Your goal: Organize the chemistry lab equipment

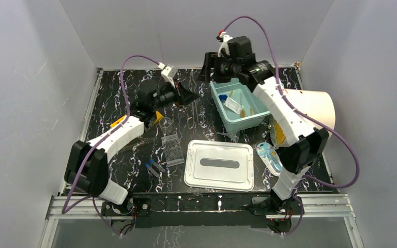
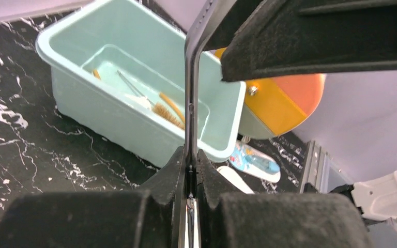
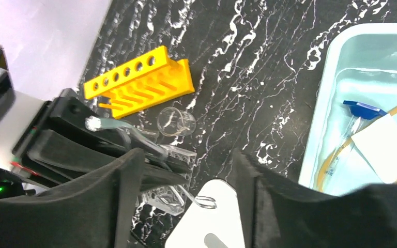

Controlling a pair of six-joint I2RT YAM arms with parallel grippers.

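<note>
My left gripper [image 1: 187, 96] is shut on the metal forceps [image 2: 190, 103], held above the table left of the teal bin [image 1: 221, 106]. In the right wrist view the forceps' handle loops [image 3: 207, 202] stick out past the left gripper [image 3: 108, 150]. My right gripper [image 1: 213, 76] is open and empty, hovering over the bin's back left corner. The yellow rack [image 3: 139, 80], clear beaker [image 3: 174, 123] and well plate [image 3: 178, 178] lie below. Blue-capped tubes [image 1: 154, 168] lie by the lid. The bin holds a blue-capped tube [image 3: 361, 109] and amber tubing [image 3: 336, 160].
A white lid [image 1: 219, 164] lies flat at the front centre. A white bucket [image 1: 310, 106] lies on its side right of the bin. A blister pack [image 1: 270, 157] lies near the right arm. The bin also holds thin tweezers [image 2: 129, 85] and a brush [image 2: 166, 114].
</note>
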